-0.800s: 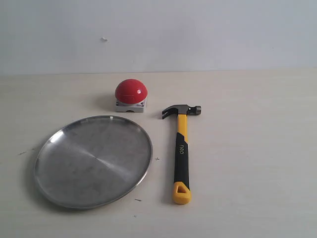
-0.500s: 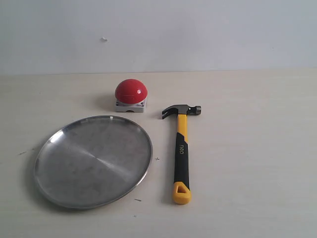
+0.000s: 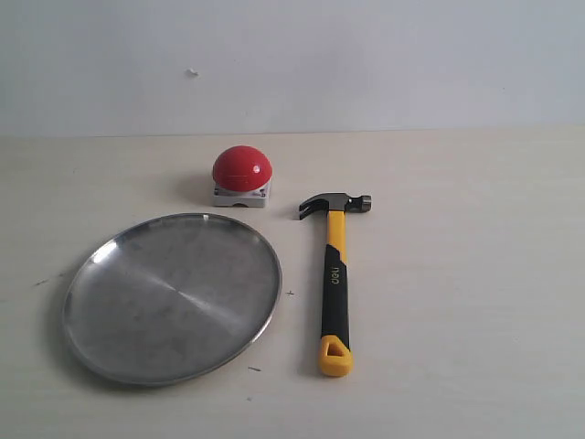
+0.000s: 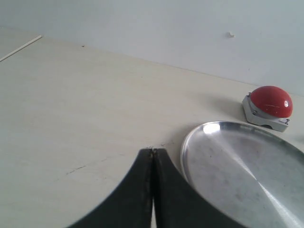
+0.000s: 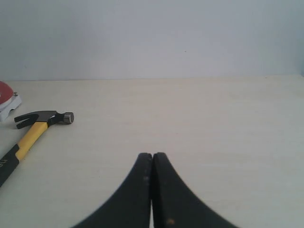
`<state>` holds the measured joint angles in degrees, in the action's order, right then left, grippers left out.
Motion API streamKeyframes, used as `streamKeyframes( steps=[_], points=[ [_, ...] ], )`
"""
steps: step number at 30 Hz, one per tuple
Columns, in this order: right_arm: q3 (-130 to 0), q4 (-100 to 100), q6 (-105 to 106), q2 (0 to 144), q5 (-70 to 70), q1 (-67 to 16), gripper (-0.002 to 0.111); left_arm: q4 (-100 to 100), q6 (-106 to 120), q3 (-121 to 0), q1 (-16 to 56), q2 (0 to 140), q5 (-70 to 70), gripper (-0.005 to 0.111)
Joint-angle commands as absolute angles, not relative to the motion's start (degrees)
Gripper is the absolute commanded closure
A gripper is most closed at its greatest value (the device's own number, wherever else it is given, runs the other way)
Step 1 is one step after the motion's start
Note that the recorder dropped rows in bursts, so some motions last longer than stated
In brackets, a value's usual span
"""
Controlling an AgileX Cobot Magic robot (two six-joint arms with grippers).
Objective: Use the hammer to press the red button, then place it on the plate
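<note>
Nothing of the task is done, as far as I can see; the hammer [image 3: 335, 279] lies flat on the surface [image 3: 475, 302], untouched, its dark head toward the wall and its yellow looped end toward the near edge, just beside the plate [image 3: 174, 297] but clear of its rim; the red button [image 3: 242, 169] sits on its grey-white base behind the plate, near the hammer's head and apart from it, with nothing bearing on it; the plate is bare; my left jaws are pressed together tip to tip, pinching nothing, close by the plate's rim; my right jaws are likewise pressed together and empty, over open surface with the hammer well apart; neither pair shows in the exterior view; all of it is left to do: spread one pair, the right being the handier by my judgement, take the hammer by its handle, bring the head down on the red dome, then lay the hammer on the plate
</note>
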<state>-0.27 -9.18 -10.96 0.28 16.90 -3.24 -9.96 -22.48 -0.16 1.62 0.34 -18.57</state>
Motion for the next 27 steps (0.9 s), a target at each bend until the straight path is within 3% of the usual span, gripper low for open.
streamKeyframes(
  steps=[1,17,21,27],
  points=[
    [0.0,-15.4,-10.2,0.0,14.9,-3.4,0.108,-9.8,-22.2,0.0,1.7,0.0,-18.5,0.107],
    [0.0,-1.5,-22.7,0.0,-30.7,-3.4,0.108,-9.8,-22.2,0.0,1.7,0.0,-18.5,0.107],
    [-7.9,9.1,-14.4,5.3,-25.4,-3.4,0.108,-9.8,-22.2,0.0,1.7,0.0,-18.5,0.107],
    [-28.3,18.0,0.0,30.4,-10.9,-3.4,0.108,-9.8,-22.2,0.0,1.7,0.0,-18.5,0.107]
  ],
)
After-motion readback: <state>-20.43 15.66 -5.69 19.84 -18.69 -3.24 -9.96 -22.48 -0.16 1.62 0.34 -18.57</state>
